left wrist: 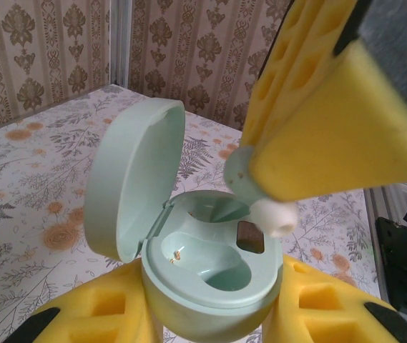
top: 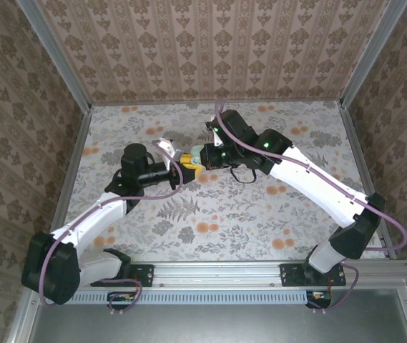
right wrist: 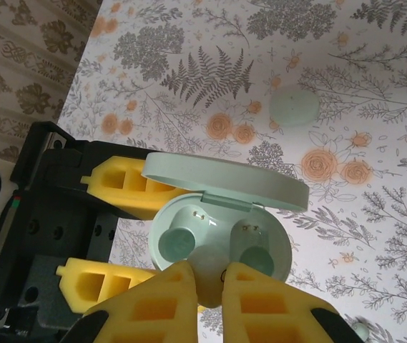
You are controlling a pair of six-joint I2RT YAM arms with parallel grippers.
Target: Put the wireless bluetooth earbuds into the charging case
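Observation:
The mint-green charging case (left wrist: 210,282) is held between the yellow foam fingers of my left gripper (left wrist: 214,318), which is shut on its body. Its lid (left wrist: 131,179) stands open and both sockets look empty. My right gripper (right wrist: 209,286) is shut on one earbud (right wrist: 209,271), a pale mint bud with a white tip (left wrist: 275,218). It hangs just above the case's front rim, near the dark spot between the sockets. In the top view both grippers meet at the case (top: 197,153) near the table's middle. A faint pale-green patch, likely just light, shows on the table beyond the case.
The floral table (top: 260,214) is walled in by patterned panels with metal posts (top: 53,53). A small mint bit (right wrist: 361,330) lies on the table at the lower right of the right wrist view. A dark cable (top: 242,175) loops under the right arm.

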